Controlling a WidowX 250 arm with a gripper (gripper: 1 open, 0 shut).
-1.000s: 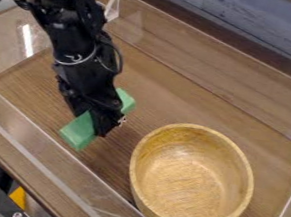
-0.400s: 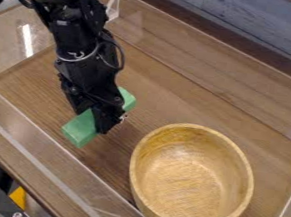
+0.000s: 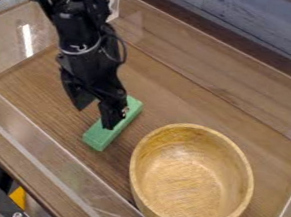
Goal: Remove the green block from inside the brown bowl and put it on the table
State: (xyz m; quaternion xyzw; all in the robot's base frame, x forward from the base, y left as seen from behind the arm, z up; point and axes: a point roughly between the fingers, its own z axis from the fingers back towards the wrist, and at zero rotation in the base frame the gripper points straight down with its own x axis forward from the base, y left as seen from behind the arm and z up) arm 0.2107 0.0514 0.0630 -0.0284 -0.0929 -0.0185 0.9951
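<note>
The green block (image 3: pixel 112 124) lies flat on the table (image 3: pixel 203 100), just left of the brown bowl (image 3: pixel 191 179), whose inside shows nothing in it. My gripper (image 3: pixel 93 105) hangs pointing down right over the block's upper left part. Its two black fingers (image 3: pixel 112 110) stand apart, open, with the block resting on the wood below them rather than held.
Clear acrylic walls (image 3: pixel 45 173) border the tabletop on the near and far sides. The black arm (image 3: pixel 72 25) reaches in from the upper left. The bowl sits near the front right corner.
The gripper has opened and let go of the green block, which now lies flat on the table instead of tilted between the fingers. The hand lifted slightly.
</note>
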